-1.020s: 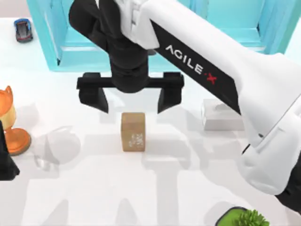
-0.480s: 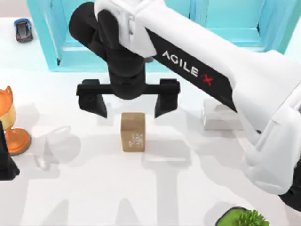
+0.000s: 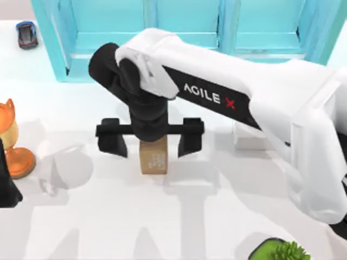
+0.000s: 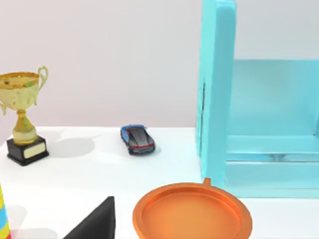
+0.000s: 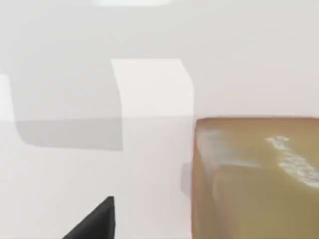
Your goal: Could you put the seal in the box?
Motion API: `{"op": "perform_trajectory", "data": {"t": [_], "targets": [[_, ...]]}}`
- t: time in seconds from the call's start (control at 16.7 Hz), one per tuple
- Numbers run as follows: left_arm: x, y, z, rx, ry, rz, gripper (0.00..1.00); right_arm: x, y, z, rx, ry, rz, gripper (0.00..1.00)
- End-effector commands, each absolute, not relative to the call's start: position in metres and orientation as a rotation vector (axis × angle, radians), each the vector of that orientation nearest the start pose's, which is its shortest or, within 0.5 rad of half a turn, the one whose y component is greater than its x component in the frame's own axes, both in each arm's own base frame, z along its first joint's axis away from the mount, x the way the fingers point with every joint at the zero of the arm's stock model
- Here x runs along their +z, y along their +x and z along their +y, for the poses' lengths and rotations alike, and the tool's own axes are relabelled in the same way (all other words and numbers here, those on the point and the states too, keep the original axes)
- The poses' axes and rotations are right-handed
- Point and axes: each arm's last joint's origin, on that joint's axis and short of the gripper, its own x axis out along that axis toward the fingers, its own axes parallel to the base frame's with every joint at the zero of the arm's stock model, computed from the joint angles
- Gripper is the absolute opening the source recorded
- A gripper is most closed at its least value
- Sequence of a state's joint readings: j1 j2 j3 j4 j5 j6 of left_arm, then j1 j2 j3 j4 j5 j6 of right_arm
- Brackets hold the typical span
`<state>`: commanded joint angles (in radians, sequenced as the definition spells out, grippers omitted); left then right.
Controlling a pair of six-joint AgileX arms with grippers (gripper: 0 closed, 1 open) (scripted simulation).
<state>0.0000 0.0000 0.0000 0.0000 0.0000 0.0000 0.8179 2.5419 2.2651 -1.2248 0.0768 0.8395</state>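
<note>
1. At the worktop's (image 3: 108, 216) left edge in the top view, the left gripper (image 3: 6, 187) is a parked black shape beside an orange, round-footed stand (image 3: 19, 162). I cannot tell how its fingers are set. Its wrist view looks over a smooth orange dish (image 4: 192, 214) to a glossy blue toy car (image 4: 137, 139) and a shiny gold trophy (image 4: 22, 124) on a black base.
2. In the middle, the right gripper (image 3: 150, 142) has dropped over the last second. Its crossbar was behind the seal (image 3: 154, 158) and is now above the seal's top, with one black finger on each side.
3. The fingers (image 3: 113, 144) are spread wide with clear gaps to the seal's sides, and they hold nothing. Judging by this, the move is a descent to straddle the block and the closing is not yet done.
4. The seal stands upright on the worktop just in front of the turquoise shelf unit (image 3: 179, 32). It is a glossy, amber-brown rectangular block with softly rounded edges. The right wrist view shows a whitish mottled pattern on one face.
5. To the right, a pale white tissue box (image 3: 255, 138) sits partly under the glossy white arm. A green leafy plant (image 3: 287, 252) is at the front edge.
6. I see no peach-tan box here. The seal is still out on the open worktop.
</note>
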Motion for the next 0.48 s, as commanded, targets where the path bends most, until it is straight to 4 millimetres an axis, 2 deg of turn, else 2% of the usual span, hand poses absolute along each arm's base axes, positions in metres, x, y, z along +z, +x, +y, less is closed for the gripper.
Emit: {"op": "perform_trajectory", "data": {"t": [0.18, 0.42, 0.48], "targets": [[0.16, 0.1057, -0.0012, 0.0, 0.0, 0.0, 1.0, 0.1313, 0.3397, 0.3683, -0.005, 0.011, 1.472, 1.0], [0.16, 0.1057, -0.0012, 0.0, 0.0, 0.0, 1.0, 0.1313, 0.3397, 0.3683, -0.005, 0.011, 1.472, 1.0], [0.16, 0.1057, -0.0012, 0.0, 0.0, 0.0, 1.0, 0.1313, 0.3397, 0.3683, -0.005, 0.011, 1.472, 0.92]]}}
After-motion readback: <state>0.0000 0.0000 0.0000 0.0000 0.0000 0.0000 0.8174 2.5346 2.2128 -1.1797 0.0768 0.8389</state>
